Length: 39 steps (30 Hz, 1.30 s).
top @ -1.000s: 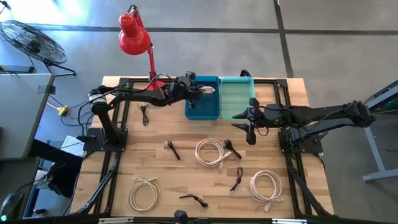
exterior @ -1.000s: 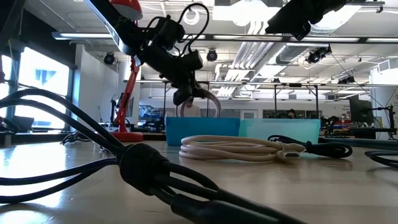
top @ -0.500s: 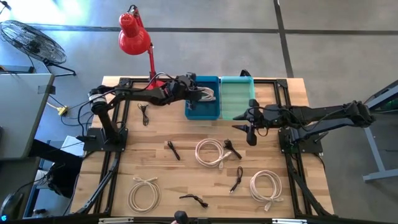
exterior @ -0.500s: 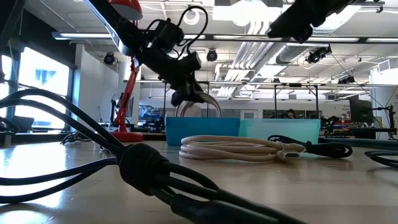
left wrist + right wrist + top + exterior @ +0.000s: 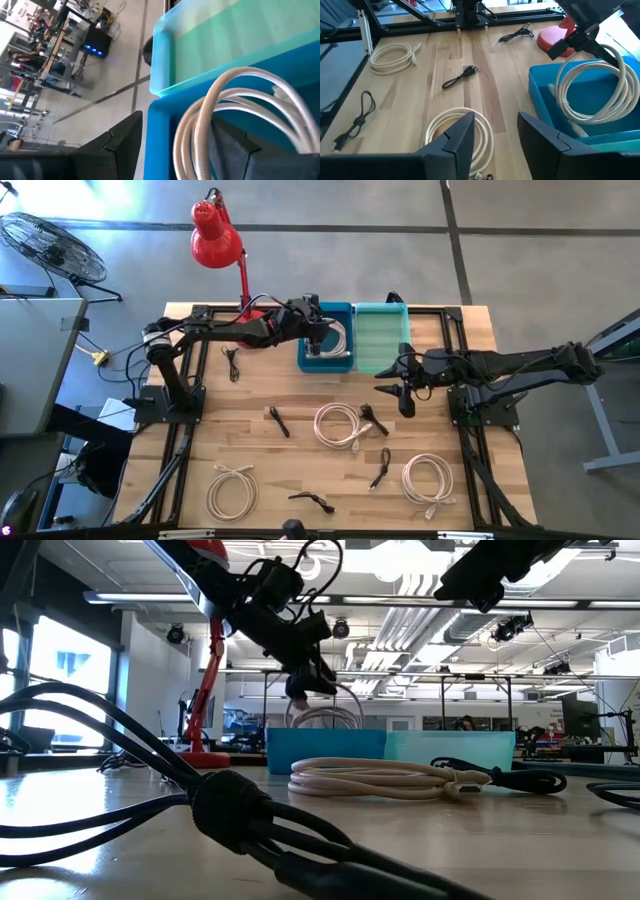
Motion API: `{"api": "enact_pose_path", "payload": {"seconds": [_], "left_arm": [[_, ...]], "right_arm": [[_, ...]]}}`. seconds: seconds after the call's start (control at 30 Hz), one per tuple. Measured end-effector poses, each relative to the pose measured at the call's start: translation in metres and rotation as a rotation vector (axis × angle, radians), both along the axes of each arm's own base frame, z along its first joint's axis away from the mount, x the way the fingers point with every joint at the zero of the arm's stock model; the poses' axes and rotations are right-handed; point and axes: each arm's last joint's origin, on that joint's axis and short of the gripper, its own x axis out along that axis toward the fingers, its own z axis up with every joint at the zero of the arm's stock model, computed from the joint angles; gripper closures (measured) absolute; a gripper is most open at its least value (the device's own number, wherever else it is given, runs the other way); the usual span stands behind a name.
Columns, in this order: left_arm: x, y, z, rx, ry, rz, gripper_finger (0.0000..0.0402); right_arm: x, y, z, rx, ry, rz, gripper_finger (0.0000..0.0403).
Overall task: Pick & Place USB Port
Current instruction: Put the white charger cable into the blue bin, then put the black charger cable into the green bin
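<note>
A coiled white USB cable [image 5: 338, 337] stands on edge inside the blue bin [image 5: 325, 361], its lower loops on the bin floor [image 5: 592, 87]. My left gripper [image 5: 319, 330] hovers open over the bin's far left part. The coil's upper loops [image 5: 235, 95] pass between its spread fingers. My right gripper [image 5: 396, 393] hangs open above the table, just in front of the green bin [image 5: 380, 340], with nothing between its fingers [image 5: 495, 125]. My left gripper stands with one finger on either side of the coil's top loops [image 5: 200, 125]. One strand runs close beside one finger [image 5: 230, 145], and I cannot tell whether they touch. The coil rests in the blue bin on its own.
More white coils lie on the table at the middle [image 5: 338, 424], near left [image 5: 232, 490] and near right [image 5: 428, 478]. Several small black cables [image 5: 278, 421] [image 5: 374, 418] [image 5: 381, 467] lie among them. A red lamp [image 5: 215, 235] stands on the table at its far edge.
My left gripper has opened and let go of the white coil. The coil, which hung from the fingers over the blue bin, has sunk into it and now stands on the bin floor with its loops spread wider.
</note>
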Motion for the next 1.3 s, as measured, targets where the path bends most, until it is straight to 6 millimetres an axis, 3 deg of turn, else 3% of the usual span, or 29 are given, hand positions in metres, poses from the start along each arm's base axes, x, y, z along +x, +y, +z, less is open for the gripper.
{"api": "enact_pose_path", "payload": {"seconds": [0.77, 0.9, 1.03, 1.17, 1.3], "left_arm": [[-0.007, -0.007, -0.015, -0.113, 0.151, 0.022, 0.0204], [-0.008, -0.023, 0.0, -0.139, 0.152, -0.055, 0.0204], [-0.012, -0.047, 0.029, -0.173, 0.223, -0.122, 0.0204], [-0.026, -0.081, 0.054, -0.28, 0.417, -0.182, 0.0204], [-0.046, -0.113, 0.068, -0.506, 0.631, -0.222, 0.0204]], "right_arm": [[-0.001, 0.0, -0.002, 0.004, 0.019, -0.003, 0.0261], [-0.002, 0.0, -0.004, 0.002, 0.045, -0.003, 0.0261], [-0.002, 0.0, -0.005, -0.001, 0.055, -0.003, 0.0261], [-0.003, 0.0, -0.005, -0.004, 0.063, -0.003, 0.0261], [-0.004, 0.0, -0.007, -0.019, 0.079, 0.003, 0.0261]]}}
